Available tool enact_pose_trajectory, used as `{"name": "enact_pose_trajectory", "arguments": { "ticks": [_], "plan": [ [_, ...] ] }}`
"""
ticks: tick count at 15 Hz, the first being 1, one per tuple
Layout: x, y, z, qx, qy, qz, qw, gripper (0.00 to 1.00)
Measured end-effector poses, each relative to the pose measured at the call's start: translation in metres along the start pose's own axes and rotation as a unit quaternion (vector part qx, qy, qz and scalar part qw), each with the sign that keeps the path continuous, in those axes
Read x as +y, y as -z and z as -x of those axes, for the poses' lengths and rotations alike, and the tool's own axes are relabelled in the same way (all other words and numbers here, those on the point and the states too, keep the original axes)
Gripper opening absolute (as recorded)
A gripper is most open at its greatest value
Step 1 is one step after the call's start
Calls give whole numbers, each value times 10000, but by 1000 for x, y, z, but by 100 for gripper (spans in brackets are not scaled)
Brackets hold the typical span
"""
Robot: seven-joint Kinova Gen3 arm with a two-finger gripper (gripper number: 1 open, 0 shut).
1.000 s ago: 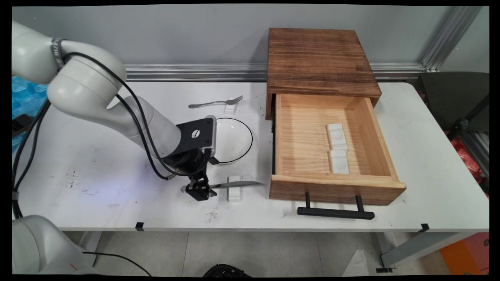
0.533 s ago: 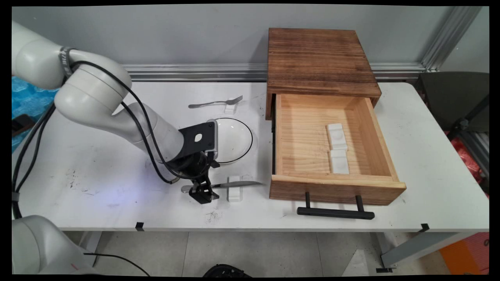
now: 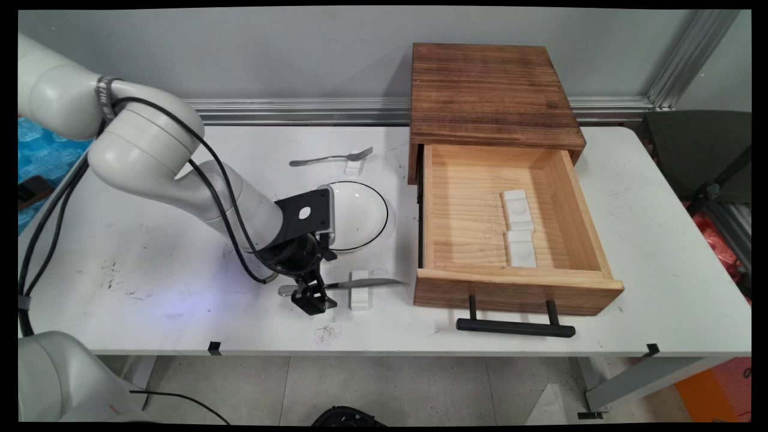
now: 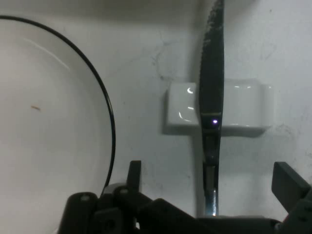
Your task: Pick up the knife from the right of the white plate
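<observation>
- White table [image 3: 150,264]: scuffed with dark marks on its left half; it carries every item listed below.
- Black two-finger gripper [image 3: 312,298]: lowered close to the table surface over the handle end of the knife. In the hand view the gripper [image 4: 209,195] stands open, one finger [image 4: 134,175] on either side of the handle, with a clear gap to each; no contact is seen.
- Slim silver table knife [image 3: 360,282]: lying flat, handle toward the gripper, blade pointing at the drawer. In the hand view the knife [image 4: 212,97] crosses the middle of its rest.
- Small white ceramic cutlery rest [image 3: 360,294]: under the knife's middle; seen in the hand view [image 4: 243,109] as a glossy block.
- Round white plate with a thin black rim [image 3: 360,213]: just behind the knife, partly hidden by the arm's wrist; its rim [image 4: 109,122] lies near the rest, not touching.
- Silver fork [image 3: 330,158]: behind the plate, tines propped on a second small white rest [image 3: 354,167].
- Wooden cabinet with a dark-stained top [image 3: 492,90]: at the back right.
- Pale wooden drawer with a black bar handle [image 3: 576,204]: pulled fully open; two white blocks [image 3: 519,228] lie end to end on its floor.
</observation>
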Motion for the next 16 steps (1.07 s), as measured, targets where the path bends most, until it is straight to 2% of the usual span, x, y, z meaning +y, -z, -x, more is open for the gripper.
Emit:
{"name": "enact_pose_trajectory", "arguments": {
  "ticks": [16],
  "plan": [
    [-8,-5,7,-18,110,74,9999,100]
  ]
}}
